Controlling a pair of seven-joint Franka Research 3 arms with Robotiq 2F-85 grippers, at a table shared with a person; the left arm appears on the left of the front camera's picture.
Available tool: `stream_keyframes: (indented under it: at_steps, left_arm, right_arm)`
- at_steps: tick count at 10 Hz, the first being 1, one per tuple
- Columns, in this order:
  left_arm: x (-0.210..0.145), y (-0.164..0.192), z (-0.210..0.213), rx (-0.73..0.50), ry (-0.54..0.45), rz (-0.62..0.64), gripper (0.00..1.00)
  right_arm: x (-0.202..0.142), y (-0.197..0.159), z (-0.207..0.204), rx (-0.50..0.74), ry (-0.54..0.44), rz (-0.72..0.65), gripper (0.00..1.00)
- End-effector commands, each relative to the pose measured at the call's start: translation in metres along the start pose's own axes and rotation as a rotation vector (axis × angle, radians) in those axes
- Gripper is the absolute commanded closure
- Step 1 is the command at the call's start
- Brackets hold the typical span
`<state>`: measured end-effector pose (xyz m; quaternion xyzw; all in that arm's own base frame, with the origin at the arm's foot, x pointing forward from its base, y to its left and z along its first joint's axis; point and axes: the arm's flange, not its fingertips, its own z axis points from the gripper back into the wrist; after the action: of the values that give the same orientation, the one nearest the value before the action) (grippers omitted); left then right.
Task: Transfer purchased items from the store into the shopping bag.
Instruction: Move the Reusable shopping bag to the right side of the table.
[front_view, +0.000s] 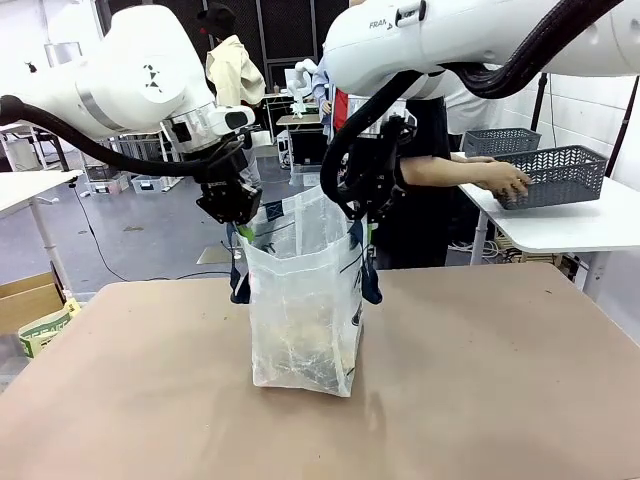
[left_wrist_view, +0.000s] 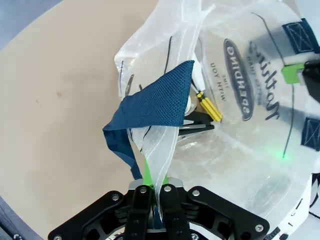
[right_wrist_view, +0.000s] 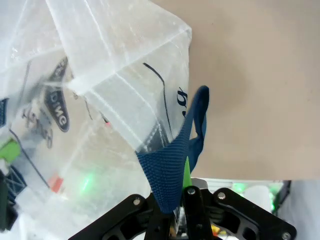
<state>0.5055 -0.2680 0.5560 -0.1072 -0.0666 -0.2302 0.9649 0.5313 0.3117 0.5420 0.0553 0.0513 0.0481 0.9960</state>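
While the bag (front_view: 300, 300) stands upright in the middle of the desk (front_view: 480, 390), both robot hands hold its top, one at each side, so that the mouth is spread between them. The left hand (front_view: 243, 232) is clenched on the left edge. Its wrist view shows the two fingers (left_wrist_view: 140, 210) pressed together on a fold of clear plastic and on the foot of a blue strap (left_wrist_view: 160, 100), which rises folded over above the fingertips. The right hand (front_view: 364, 232) is clenched likewise on the right edge, nipping the second strap (right_wrist_view: 175, 160), whose loop hangs against the bag's outer wall above the bare desk.

Through the plastic the oval logo (left_wrist_view: 241, 80) reads upside down from the left wrist, and a green pad of the right hand shows beyond it. Inside the bag lie a slim yellow item (left_wrist_view: 210, 107) and a dark item (left_wrist_view: 196, 124) just beside it. From the front, something pale and yellowish rests at the bottom, too blurred by the plastic to tell apart.

Well off to the right, on a white side desk (front_view: 560, 228), sits the grey lattice basket (front_view: 562, 172), with a second basket (front_view: 500, 140) behind it. A person stands at the far side, arm stretched out, with the person's hand (front_view: 505, 182) on the nearer basket's rim. What the basket holds cannot be seen.
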Motion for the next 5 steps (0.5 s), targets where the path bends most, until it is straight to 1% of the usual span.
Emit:
stream_keyframes:
  at_steps: [1,2,3,4,5]
  left_arm:
    - [0.011,-0.021,0.0,-0.049,0.026,0.071,1.0]
    - [0.011,-0.025,0.0,-0.083,0.031,0.101,1.0]
    - [0.007,-0.017,0.005,-0.101,0.034,0.093,1.0]
    - [0.004,-0.021,-0.006,-0.036,0.025,0.055,1.0]
    - [0.004,-0.021,-0.006,-0.036,0.025,0.055,1.0]
  right_arm:
    - [0.01,0.011,0.005,0.003,0.015,-0.039,1.0]
    - [0.015,0.01,0.005,-0.01,0.008,-0.04,1.0]
    - [0.011,0.003,0.008,-0.061,-0.021,0.031,1.0]
    - [0.007,0.007,-0.002,0.004,0.006,-0.024,1.0]
    - [0.007,0.007,-0.002,0.004,0.006,-0.024,1.0]
